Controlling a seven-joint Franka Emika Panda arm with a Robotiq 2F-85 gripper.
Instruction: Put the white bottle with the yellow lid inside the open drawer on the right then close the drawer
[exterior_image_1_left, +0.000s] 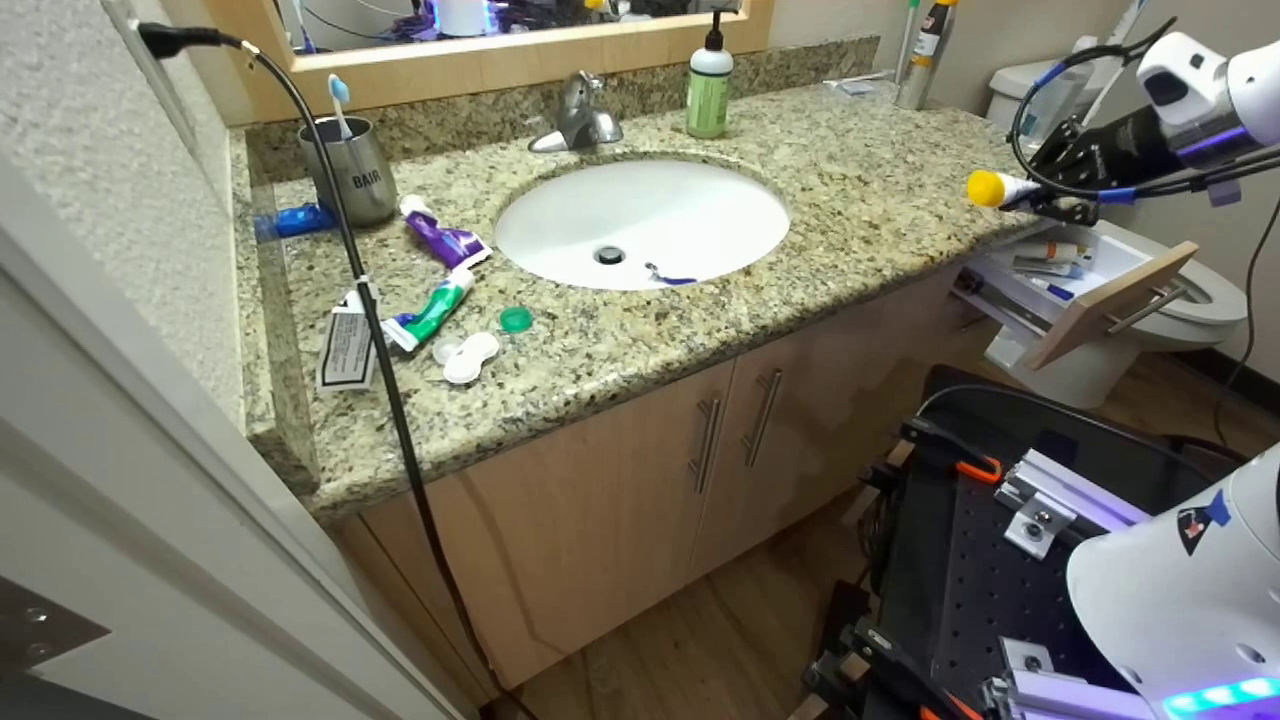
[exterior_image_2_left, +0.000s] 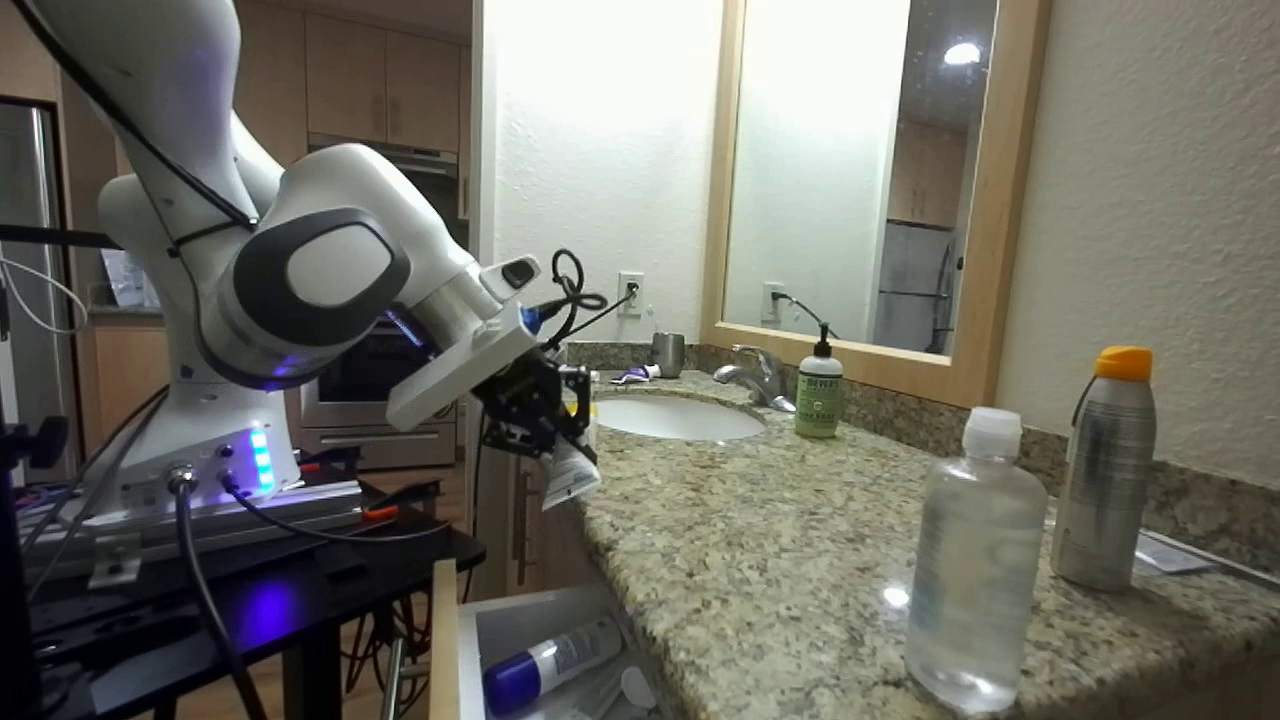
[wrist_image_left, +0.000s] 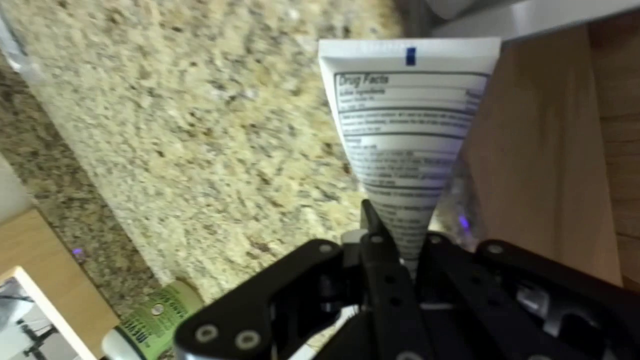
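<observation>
One yellow-capped white tube (wrist_image_left: 410, 120) between narrowly parted gripper (wrist_image_left: 401, 227) fingers.

The counter (exterior_image_2_left: 770, 520) is glossy stone; the drawer front (exterior_image_1_left: 1098, 310), smooth wood.

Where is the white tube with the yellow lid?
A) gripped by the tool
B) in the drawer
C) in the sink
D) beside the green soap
A: in the wrist view the tool is shut on the bottle, and its yellow lid sticks out in an exterior view.
</observation>
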